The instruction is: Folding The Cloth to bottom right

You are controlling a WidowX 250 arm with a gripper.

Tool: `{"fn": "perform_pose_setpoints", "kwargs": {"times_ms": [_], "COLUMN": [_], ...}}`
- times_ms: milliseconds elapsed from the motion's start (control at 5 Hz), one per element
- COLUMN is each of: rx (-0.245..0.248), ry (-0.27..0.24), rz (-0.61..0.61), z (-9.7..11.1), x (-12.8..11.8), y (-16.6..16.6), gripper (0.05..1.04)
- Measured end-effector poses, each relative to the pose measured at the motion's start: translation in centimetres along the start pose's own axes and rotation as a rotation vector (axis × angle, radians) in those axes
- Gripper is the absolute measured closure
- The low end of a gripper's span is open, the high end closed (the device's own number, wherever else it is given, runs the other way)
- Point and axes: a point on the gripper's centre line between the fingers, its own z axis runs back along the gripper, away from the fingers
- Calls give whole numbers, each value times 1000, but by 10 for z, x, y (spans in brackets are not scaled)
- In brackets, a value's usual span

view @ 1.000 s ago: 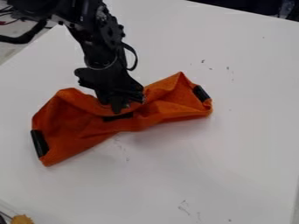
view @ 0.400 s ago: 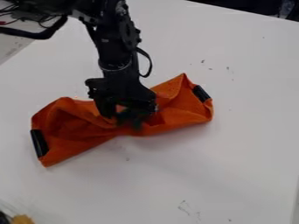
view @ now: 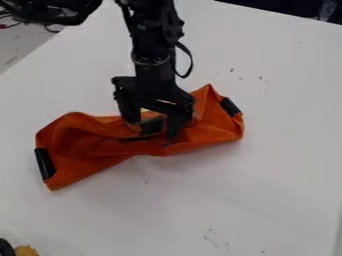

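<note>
The claw (view: 154,129) has gone over to the right and a little nearer the front of the table (view: 267,190). A second ago its two fingers looked close together, and now there is a wide gap between them. The cloth (view: 100,145) has changed too. Its back edge, on the left of the claw, sits lower than it did, and the front edge just under the claw pokes out a bit more. Its two far ends have stayed where they were.

The cloth is orange and all crumpled. It lies on the white table under the claw and sticks out on both sides. The bigger part is to the left of the claw, with a black strip (view: 45,163) at its end. The smaller part is to the right and goes up to a point, with another black strip (view: 230,107) on its edge. The middle is squashed narrow, with folds running left from the claw. A black patch (view: 152,125) shows between the fingers.

The claw is let go and wide open, pointing down at the middle of the cloth. It is not pinching anything. The finger tips are right at the cloth, but I can't tell if they touch it.
</note>
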Motion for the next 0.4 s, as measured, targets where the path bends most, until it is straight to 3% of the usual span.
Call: {"fn": "perform_pose_setpoints", "kwargs": {"times_ms": [200,400], "rx": [34,55], "ry": [-24,-71], "rz": [2,-20], "z": [20,25], "x": [2,8], "y": [-12,-16], "gripper": [82,83]}}
